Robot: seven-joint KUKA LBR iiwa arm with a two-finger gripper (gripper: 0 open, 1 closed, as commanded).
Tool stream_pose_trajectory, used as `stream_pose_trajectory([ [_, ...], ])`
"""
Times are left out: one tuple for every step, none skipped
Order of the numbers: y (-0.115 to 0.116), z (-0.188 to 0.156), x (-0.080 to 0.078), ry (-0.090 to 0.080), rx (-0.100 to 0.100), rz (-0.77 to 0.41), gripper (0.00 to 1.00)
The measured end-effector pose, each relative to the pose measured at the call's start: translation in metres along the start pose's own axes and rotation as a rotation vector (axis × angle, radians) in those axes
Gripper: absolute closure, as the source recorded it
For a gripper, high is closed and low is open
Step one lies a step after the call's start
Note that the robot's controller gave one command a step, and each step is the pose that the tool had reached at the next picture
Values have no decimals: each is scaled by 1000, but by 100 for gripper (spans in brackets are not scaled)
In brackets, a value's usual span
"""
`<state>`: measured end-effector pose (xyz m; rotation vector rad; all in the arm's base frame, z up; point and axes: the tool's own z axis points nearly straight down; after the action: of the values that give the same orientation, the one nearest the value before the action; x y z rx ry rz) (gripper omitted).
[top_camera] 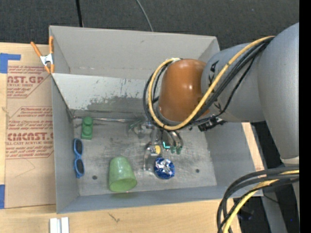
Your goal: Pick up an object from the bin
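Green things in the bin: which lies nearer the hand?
The pale green cup on its side; the darker green block sits farther from the hand.

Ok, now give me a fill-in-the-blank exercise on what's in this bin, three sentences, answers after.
1. The thing nearest the claw is a crumpled ball coloured ____ and white.
2. The cup lying on its side, left of the ball, is ____.
3. Against the left wall of the bin lies a pair of blue toy ____.
Missing words: blue; green; sunglasses.
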<state>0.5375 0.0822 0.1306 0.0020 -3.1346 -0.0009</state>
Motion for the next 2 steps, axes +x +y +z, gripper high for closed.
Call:
stream_pose_trajectory([
  [-54, 53, 11, -11, -1, 27, 0],
  [-117, 56, 7, -16, 0, -30, 0],
])
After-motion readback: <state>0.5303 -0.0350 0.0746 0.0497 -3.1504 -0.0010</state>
